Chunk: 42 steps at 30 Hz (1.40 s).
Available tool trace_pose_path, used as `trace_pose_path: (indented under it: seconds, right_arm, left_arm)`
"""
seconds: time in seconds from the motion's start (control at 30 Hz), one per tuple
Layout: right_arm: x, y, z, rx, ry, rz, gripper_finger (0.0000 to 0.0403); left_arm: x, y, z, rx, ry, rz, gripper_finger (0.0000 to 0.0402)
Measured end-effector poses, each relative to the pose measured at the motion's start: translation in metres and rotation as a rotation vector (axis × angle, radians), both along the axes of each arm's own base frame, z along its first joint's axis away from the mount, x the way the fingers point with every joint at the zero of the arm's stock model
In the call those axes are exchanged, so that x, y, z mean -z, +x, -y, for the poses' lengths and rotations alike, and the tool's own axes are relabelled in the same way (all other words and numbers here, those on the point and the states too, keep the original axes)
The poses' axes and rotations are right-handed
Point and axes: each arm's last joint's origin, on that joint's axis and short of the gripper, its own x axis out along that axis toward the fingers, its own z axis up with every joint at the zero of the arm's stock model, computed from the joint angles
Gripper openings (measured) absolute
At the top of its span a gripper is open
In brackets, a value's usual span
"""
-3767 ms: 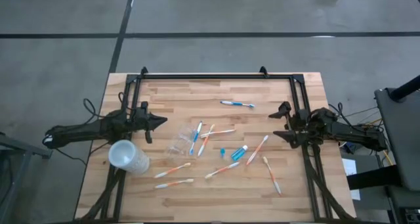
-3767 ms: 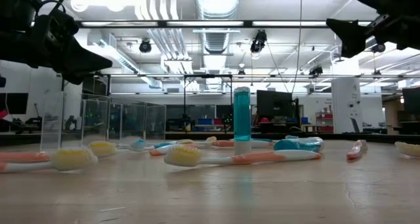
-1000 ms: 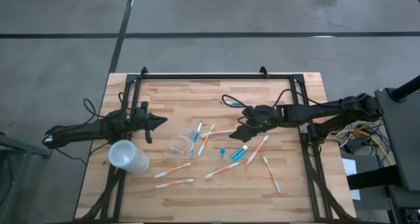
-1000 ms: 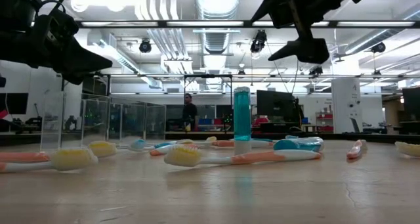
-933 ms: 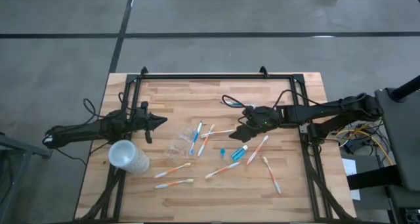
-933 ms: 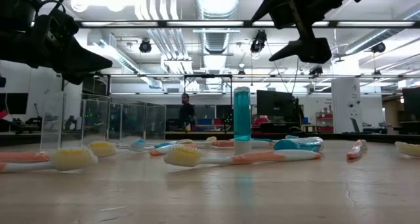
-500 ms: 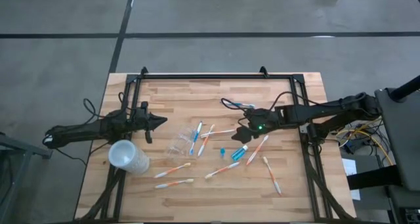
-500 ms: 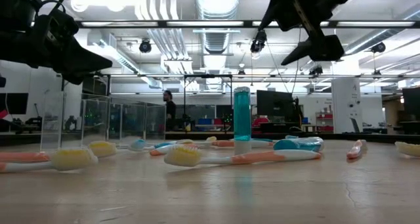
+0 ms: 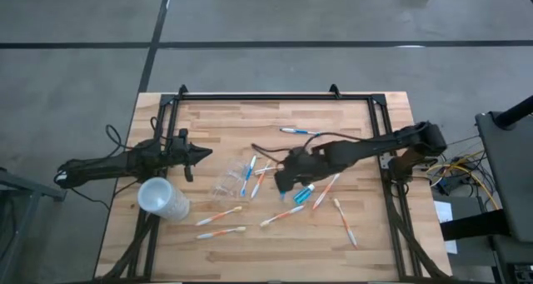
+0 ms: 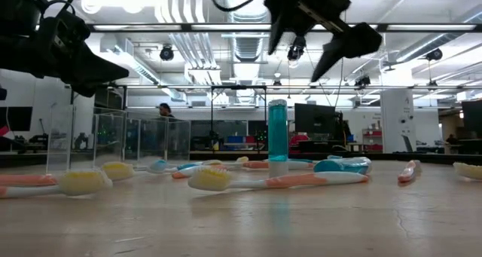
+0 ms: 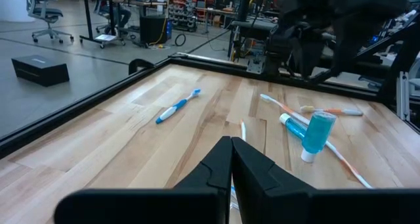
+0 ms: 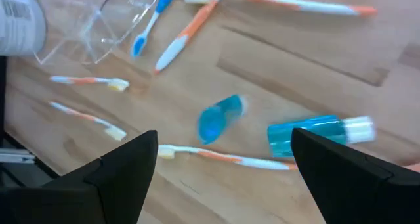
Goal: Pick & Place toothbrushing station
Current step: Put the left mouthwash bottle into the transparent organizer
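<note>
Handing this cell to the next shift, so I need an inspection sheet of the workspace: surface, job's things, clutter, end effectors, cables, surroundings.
Surface: wooden table, black frame around it.
Job's things: clear divided holder; toothbrushes scattered flat, one blue toothbrush apart at the far side; upright blue tube; second blue tube lying flat.
Clutter: frosted cup near the left edge.
End effectors: left end effector shut, empty, waiting at the left side; right end effector open, above the blue tubes, holding nothing.
Cables: black loop on the right arm; wires beside the table's right edge.
Surroundings: grey floor; lab hall with a distant person.
</note>
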Motion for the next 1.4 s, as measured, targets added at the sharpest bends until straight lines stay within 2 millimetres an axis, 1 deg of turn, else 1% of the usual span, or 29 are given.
trace_pose_path:
  seconds: [0.13, 0.33, 0.47, 0.7, 0.87, 1.0, 1.2, 1.4]
  right_arm:
    - [-0.003, 0.019, -0.003, -0.008, -0.006, -0.012, 0.0343]
    - [0.008, 0.035, -0.006, 0.042, 0.002, -0.104, 0.0343]
    - [0.012, 0.039, -0.008, 0.077, 0.019, -0.114, 0.0343]
    - [0.019, 0.037, -0.011, 0.148, 0.040, -0.166, 0.0342]
    - [0.033, 0.043, -0.012, 0.158, 0.052, -0.195, 0.0341]
    - [0.043, 0.047, -0.013, 0.155, 0.067, -0.215, 0.0329]
    - [0.049, 0.049, -0.014, 0.167, 0.067, -0.228, 0.0305]
    - [0.056, 0.052, -0.014, 0.170, 0.065, -0.238, 0.0292]
  left_arm:
    - [0.000, 0.000, 0.000, 0.000, 0.000, 0.000, 0.0014]
    - [0.000, 0.000, 0.000, 0.000, 0.000, 0.000, 0.0014]
    - [0.000, 0.000, 0.000, 0.000, 0.000, 0.000, 0.0014]
    - [0.000, 0.000, 0.000, 0.000, 0.000, 0.000, 0.0014]
    - [0.000, 0.000, 0.000, 0.000, 0.000, 0.000, 0.0014]
    - [0.000, 0.000, 0.000, 0.000, 0.000, 0.000, 0.0014]
    - [0.000, 0.000, 0.000, 0.000, 0.000, 0.000, 0.0014]
    - [0.000, 0.000, 0.000, 0.000, 0.000, 0.000, 0.0014]
